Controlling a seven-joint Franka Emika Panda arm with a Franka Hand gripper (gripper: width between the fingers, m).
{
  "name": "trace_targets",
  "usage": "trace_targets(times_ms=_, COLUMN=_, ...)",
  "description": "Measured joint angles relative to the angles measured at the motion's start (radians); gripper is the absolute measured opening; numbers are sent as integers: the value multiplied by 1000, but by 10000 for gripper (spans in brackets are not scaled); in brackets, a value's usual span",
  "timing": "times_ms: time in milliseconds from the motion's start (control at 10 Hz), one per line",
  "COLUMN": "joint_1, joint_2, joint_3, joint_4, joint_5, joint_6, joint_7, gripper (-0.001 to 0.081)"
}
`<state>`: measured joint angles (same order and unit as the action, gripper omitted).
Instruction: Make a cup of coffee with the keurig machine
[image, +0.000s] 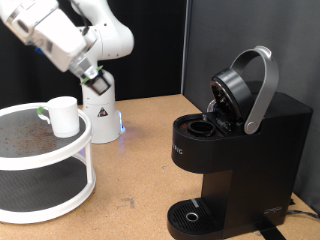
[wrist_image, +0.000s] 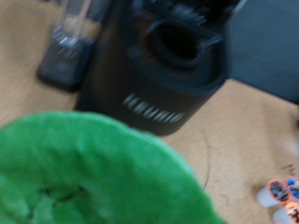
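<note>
The black keurig machine (image: 240, 140) stands at the exterior view's right with its silver-grey lid handle (image: 262, 85) raised and its pod chamber (image: 200, 128) open. The white cup (image: 65, 115) stands on the top tier of a round white shelf (image: 40, 150) at the left, with a small green thing (image: 41, 110) beside it. My gripper (image: 91, 73) hangs in the air above and right of the cup, apart from it. The wrist view shows the machine (wrist_image: 154, 79) and its open chamber (wrist_image: 177, 42) from above. A blurred green shape (wrist_image: 93, 173) fills the view's lower part, very close; no fingers show.
The white robot base (image: 100, 110) stands behind the shelf on the wooden table (image: 140, 170). The machine's round drip base (image: 190, 215) is at the front. Small colourful objects (wrist_image: 280, 191) lie on the table in the wrist view.
</note>
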<state>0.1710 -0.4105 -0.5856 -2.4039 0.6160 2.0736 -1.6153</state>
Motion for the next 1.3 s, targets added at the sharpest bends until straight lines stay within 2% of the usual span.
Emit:
trace_targets(times_ms=200, joint_1=15, joint_2=29, joint_3=29, joint_4=33, joint_5=20, joint_6=15, joint_7=83, gripper=476)
trace_targets(times_ms=300, joint_1=14, joint_2=29, joint_3=26, joint_4=32, joint_5=20, joint_6=15, joint_7=74, gripper=476)
trace_targets(times_ms=500, joint_1=16, joint_2=29, joint_3=19, joint_4=36, joint_5=103, joint_6=-31, joint_7=88, gripper=476)
trace_targets(times_ms=600, joint_1=20, joint_2=29, joint_3=25, joint_4=44, joint_5=151, joint_6=-40, joint_7=131, gripper=476)
trace_targets(times_ms=800, joint_1=31, joint_2=31, joint_3=62, joint_4=73, joint_5=202, joint_6=-36, joint_7=267, gripper=476)
trace_targets(times_ms=1000, joint_1=44, joint_2=46, joint_3=108, joint_4=108, joint_5=203, joint_6=-19, joint_7=363, gripper=476)
trace_targets(times_ms=1300, joint_1=62, joint_2=76, joint_3=152, joint_4=144, joint_5=206, joint_6=0, joint_7=398, gripper=476)
